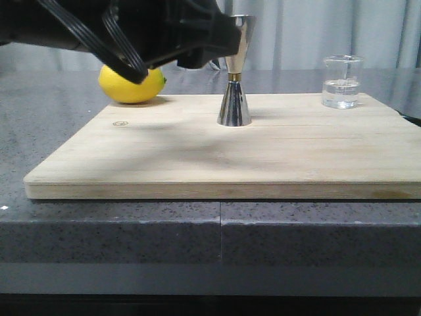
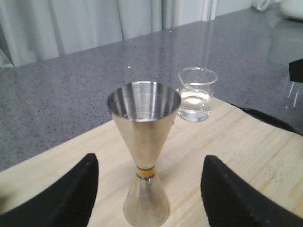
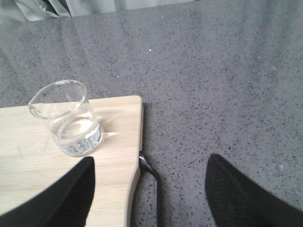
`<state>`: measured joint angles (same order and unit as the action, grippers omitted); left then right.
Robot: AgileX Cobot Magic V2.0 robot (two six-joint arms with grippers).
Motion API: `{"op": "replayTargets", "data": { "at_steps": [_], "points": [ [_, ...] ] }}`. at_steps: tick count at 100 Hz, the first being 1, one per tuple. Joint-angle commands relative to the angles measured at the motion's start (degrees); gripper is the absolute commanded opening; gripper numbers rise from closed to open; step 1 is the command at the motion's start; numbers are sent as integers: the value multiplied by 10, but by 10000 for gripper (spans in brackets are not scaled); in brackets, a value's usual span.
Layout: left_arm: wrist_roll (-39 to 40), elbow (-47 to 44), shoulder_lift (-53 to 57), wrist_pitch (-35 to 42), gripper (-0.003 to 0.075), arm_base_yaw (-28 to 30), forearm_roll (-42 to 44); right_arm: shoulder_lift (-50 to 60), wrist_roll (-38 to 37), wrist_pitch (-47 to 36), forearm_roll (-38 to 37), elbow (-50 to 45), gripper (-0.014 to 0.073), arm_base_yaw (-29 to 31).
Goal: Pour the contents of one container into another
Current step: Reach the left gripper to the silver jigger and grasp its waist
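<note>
jigger point(image 1: 234, 99): polished silver steel, thin gold band at the waist. beaker point(image 1: 342, 81): clear glass, white printed markings low on the wall, colourless liquid inside. lemon point(image 1: 131, 85): bright yellow. board point(image 1: 223, 155): pale blond wood with fine straight grain. table point(image 1: 52, 125): dark grey stone with light speckle. left end effector point(image 2: 149, 189): matte black fingers. curtain point(image 1: 329, 29): light grey, vertical folds.
</note>
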<state>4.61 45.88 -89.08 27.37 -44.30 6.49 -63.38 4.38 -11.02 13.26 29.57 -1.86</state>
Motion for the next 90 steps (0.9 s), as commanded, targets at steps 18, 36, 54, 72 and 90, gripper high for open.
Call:
{"op": "replayTargets", "data": {
  "at_steps": [18, 36, 54, 72, 90],
  "points": [
    [31, 19, -25, 107, 440, -5, 14, 6, 2, -51, -12, 21, 450, -1],
    [46, 19, -53, 137, 440, -5, 14, 6, 2, -51, -15, 21, 450, -1],
    [47, 38, -76, 142, 440, -5, 14, 6, 2, -51, -19, 21, 450, -1],
    [62, 70, -98, 138, 440, -5, 27, 6, 2, -51, -20, 21, 450, -1],
    [73, 81, -106, 136, 440, 5, 33, 6, 2, -52, -23, 21, 450, -1]
  ]
}}
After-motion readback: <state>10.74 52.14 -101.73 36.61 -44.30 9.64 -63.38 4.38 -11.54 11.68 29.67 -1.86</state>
